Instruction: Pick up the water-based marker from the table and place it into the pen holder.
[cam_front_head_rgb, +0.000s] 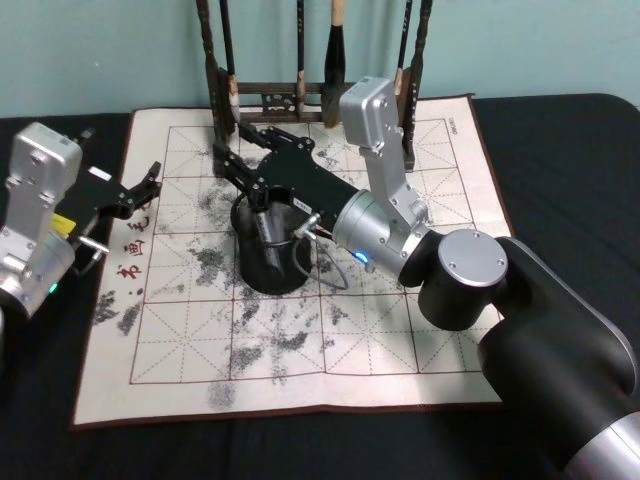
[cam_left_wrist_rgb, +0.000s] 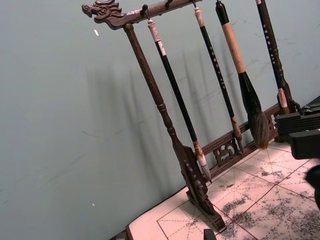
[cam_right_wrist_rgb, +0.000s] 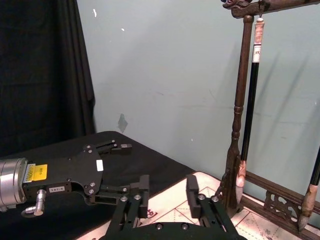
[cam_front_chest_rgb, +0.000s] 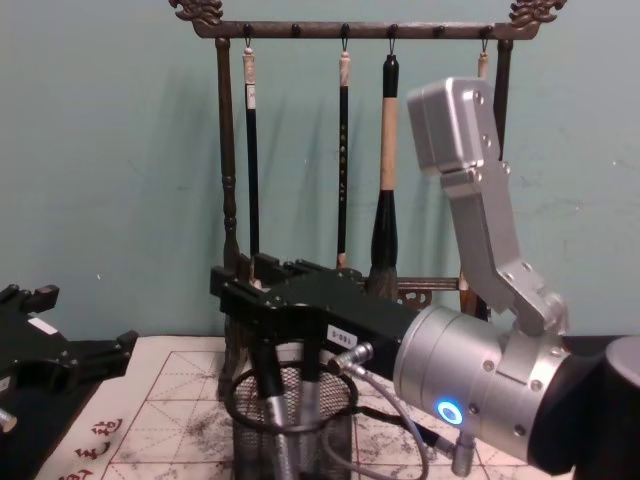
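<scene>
Head view, surface: the table (cam_front_head_rgb: 560, 140) is dark, with a cream mat (cam_front_head_rgb: 400, 350) marked in red grid lines and stained with grey ink. A teal wall stands behind.
Head view, rack: the brush rack (cam_front_head_rgb: 300, 95) stands at the mat's far edge, brushes hanging from it.
Head view, holder: the pen holder (cam_front_head_rgb: 268, 255) sits upright on the mat, left of centre, near the rack's foot.
Head view, right gripper (cam_front_head_rgb: 228, 160): it reaches across the mat just above and beyond the holder's rim, fingers spread and holding nothing.
Head view, left gripper (cam_front_head_rgb: 150, 180): it hovers at the mat's left edge, fingers parted, well apart from the holder.
Head view, open room: the mat's near half and right side are bare.
Left wrist view: the rack's carved end, four hanging brushes (cam_left_wrist_rgb: 247, 85) and the wall; a corner of the stained mat lies below.
Right wrist view: the right gripper's fingers (cam_right_wrist_rgb: 144, 192) stand apart; the left gripper lies beyond them over the dark table, the rack's post beside.
Chest view, holder: black wire mesh with a solid rim, directly under the right gripper.
Chest view, marker (cam_front_chest_rgb: 276, 425): a grey barrel stands inside the mesh; another pale barrel stands beside it.
</scene>
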